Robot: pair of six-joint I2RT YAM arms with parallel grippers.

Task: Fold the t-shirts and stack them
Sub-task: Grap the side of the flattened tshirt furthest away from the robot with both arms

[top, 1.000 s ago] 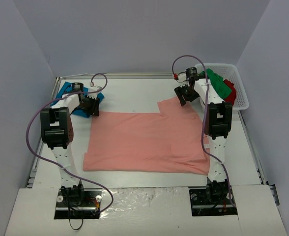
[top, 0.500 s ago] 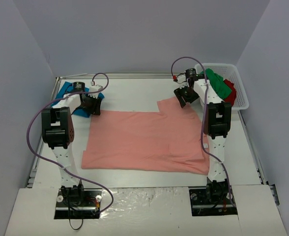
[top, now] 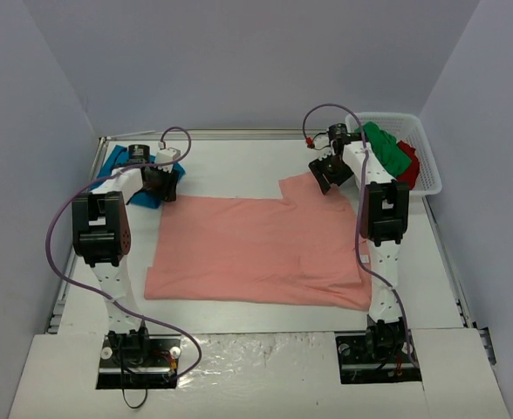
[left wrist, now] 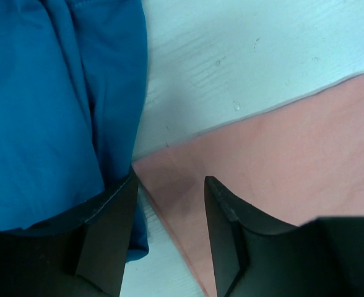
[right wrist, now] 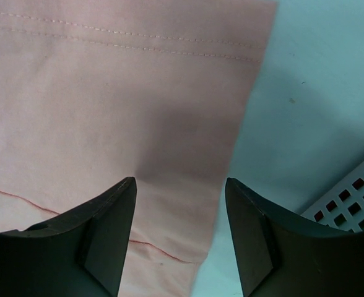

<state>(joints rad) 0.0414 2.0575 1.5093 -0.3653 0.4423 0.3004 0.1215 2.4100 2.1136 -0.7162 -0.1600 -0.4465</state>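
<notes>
Left gripper: jaws apart, empty, straddling the salmon shirt at its far-left corner; teal shirt just left.
Right gripper: jaws wide, empty, over the far-right corner; contact unclear.
Long axis: gripper to gripper across the table.

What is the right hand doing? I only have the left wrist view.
Observer: The right hand is open, poised over the far right sleeve of the salmon-pink shirt, which lies spread flat.
Operator: Where are the other shirts waiting?
Observer: A green shirt and a red shirt are heaped in the white basket at the far right corner.
</notes>
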